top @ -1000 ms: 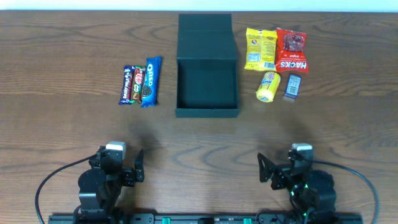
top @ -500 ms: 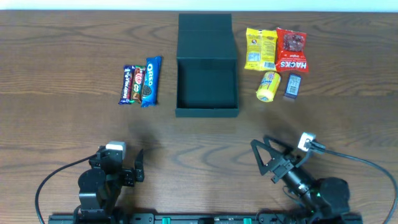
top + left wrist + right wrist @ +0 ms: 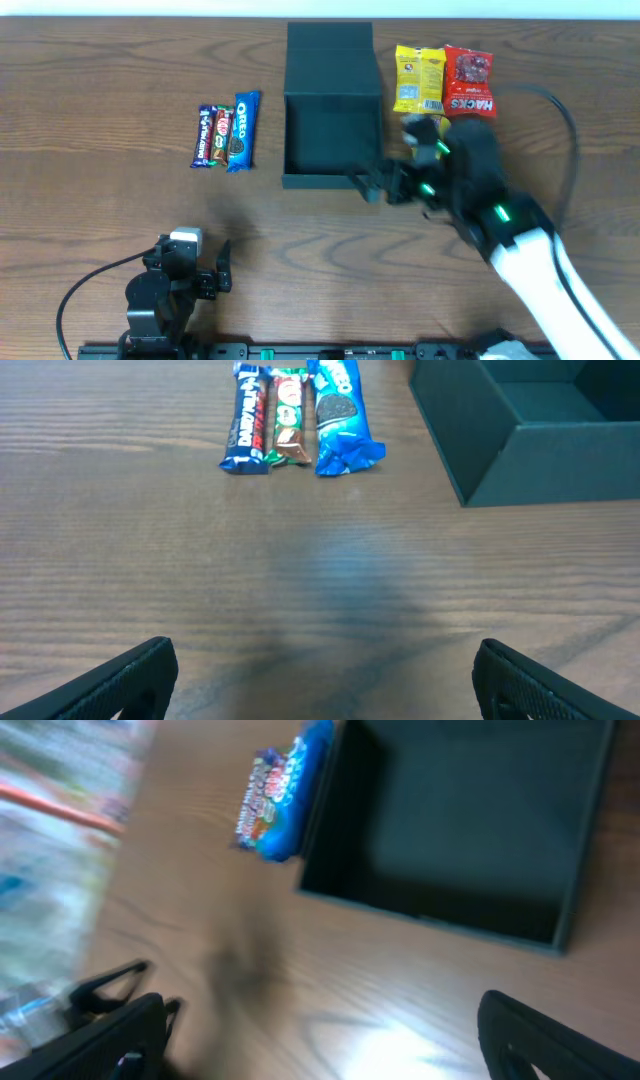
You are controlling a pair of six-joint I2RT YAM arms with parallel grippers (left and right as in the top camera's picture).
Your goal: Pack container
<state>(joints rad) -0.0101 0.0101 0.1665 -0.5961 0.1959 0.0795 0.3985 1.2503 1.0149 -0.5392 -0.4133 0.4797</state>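
Nothing is sitting packed yet: the container (image 3: 333, 181) is lying open, empty at upper centre, bars (image 3: 226, 133) left and packets (image 3: 444, 80) right waiting outside, right gripper (image 3: 320, 1003) hovering spread (holding nothing) by its front corner, left gripper (image 3: 325, 650) resting spread at lower left.

You see a table (image 3: 100, 220) of dark wood grain, smooth, with a soft sheen that throws back glare. The container (image 3: 320, 181) looks matt and even, like rigid board. The Oreo bar (image 3: 338, 420), yellow packet (image 3: 419, 78) and red packet (image 3: 469, 82) wear glossy, crinkled plastic wrap.
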